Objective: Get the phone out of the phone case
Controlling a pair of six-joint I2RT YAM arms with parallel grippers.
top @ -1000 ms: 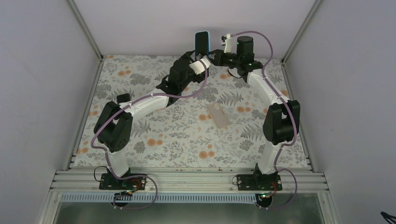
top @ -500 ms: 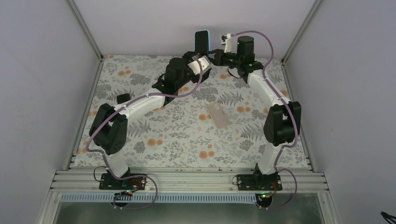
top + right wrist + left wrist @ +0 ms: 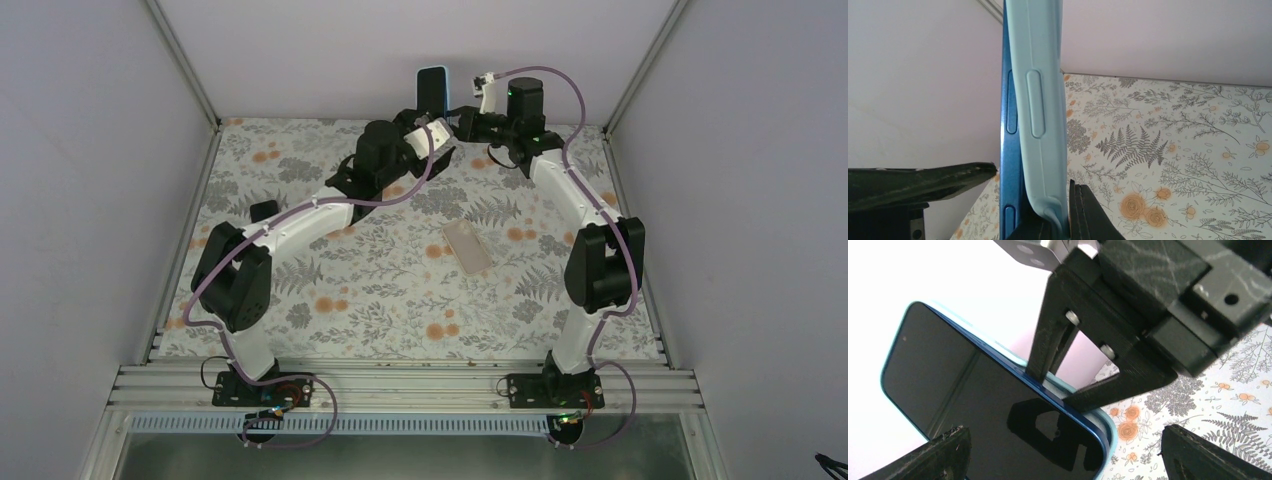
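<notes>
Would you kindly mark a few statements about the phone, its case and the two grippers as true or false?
1. The right gripper is shut on the phone, holding it up on end. True.
2. The left gripper is shut. False: its fingers stand wide apart.
3. The case on the phone is light blue. True.
4. A flat pale rectangle leans against the right arm's base. False: it lies flat mid-table, apart from both arms.

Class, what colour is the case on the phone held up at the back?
The phone case is pale blue, clearest in the right wrist view.
</notes>
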